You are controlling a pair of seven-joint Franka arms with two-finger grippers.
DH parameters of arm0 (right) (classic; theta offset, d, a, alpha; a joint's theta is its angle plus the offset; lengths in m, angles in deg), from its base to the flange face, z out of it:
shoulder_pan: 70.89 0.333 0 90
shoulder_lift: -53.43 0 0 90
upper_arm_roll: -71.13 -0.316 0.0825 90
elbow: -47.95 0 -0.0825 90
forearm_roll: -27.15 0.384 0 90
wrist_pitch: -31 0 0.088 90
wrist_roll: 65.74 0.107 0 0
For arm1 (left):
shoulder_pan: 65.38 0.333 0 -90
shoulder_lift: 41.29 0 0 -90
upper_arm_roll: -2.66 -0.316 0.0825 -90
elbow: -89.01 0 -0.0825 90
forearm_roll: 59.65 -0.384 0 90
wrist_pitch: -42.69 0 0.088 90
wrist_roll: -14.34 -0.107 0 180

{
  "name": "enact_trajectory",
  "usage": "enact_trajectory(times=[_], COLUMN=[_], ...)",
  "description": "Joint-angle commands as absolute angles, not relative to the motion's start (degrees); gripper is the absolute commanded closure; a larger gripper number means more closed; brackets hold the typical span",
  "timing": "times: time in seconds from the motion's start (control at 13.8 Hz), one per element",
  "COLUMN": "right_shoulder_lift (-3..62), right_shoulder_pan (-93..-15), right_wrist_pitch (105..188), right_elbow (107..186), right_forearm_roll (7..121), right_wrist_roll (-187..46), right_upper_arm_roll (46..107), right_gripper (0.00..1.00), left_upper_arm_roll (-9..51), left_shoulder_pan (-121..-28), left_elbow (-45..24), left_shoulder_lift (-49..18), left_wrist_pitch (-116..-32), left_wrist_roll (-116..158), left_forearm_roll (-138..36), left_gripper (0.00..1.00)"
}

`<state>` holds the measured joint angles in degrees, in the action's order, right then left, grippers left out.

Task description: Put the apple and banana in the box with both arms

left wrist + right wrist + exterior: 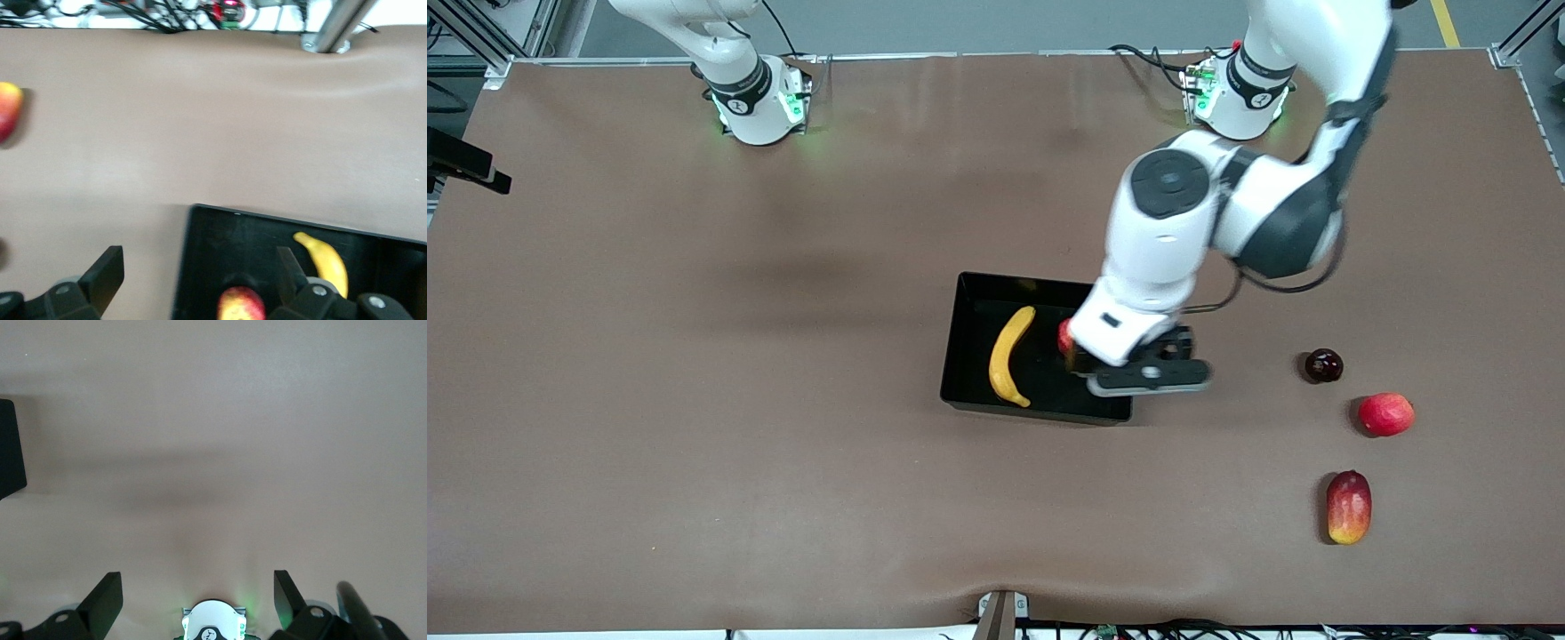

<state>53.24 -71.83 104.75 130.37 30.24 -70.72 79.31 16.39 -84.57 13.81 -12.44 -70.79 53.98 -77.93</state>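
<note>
Almost done with the job, by the look of it: banana (pixel 1011 356) lying in the box (pixel 964 342), and apple (pixel 240 305) down in the box too, close by the banana, toward the left arm's end of the table. Last step just done, likely letting go of the apple. Next move probably just moving the left gripper (pixel 193 283) on away from the box, so as not to bump the apple or the box wall. Left gripper hanging high over the box edge, fingers (pixel 107 270) spread wide apart, one out over the bare table (pixel 694 356) and one over the box, nothing pinched between them, apple sitting loose down below. Left arm bent at the elbow, reaching out from its base and pointing down. Right gripper (pixel 198 593) up high at the table's edge, away from its own base, fingers wide apart too, holding nothing, just waiting. Three other fruits left on the table near the left arm's end: a dark round one (pixel 1323 365), a pinkish-red round one (pixel 1385 414) and a mango (pixel 1348 507).
</note>
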Motion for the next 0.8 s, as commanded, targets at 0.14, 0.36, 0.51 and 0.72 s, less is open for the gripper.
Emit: enact_trajectory(times=[0.14, 0.36, 0.51, 0.72], right_shoulder_lift=[54.84, 54.84, 54.84, 54.66], right_shoulder_pan=[-70.72, -70.72, -70.54, -70.63], right_wrist_pitch=[104.74, 104.74, 104.57, 104.39], right_elbow=[131.98, 131.98, 131.98, 131.98], right_forearm_roll=[30.32, 30.32, 30.32, 30.32], right_wrist_roll=[-71.19, -71.19, -71.19, -71.19], right_upper_arm_roll=[80.36, 80.53, 80.62, 80.80], right_gripper=[0.00, 0.00, 0.00, 0.00], left_upper_arm_roll=[16.64, 16.64, 16.64, 16.64], left_shoulder_pan=[-78.22, -75.84, -73.83, -71.63], left_elbow=[11.58, 11.66, 11.67, 11.67], left_shoulder_lift=[-18.08, -20.45, -22.56, -25.90], left_wrist_pitch=[-67.10, -63.15, -59.02, -53.39], left_wrist_roll=[52.84, 49.87, 46.97, 41.59], left_forearm_roll=[-74.86, -72.66, -72.39, -72.30], left_gripper=[0.00, 0.00, 0.00, 0.00])
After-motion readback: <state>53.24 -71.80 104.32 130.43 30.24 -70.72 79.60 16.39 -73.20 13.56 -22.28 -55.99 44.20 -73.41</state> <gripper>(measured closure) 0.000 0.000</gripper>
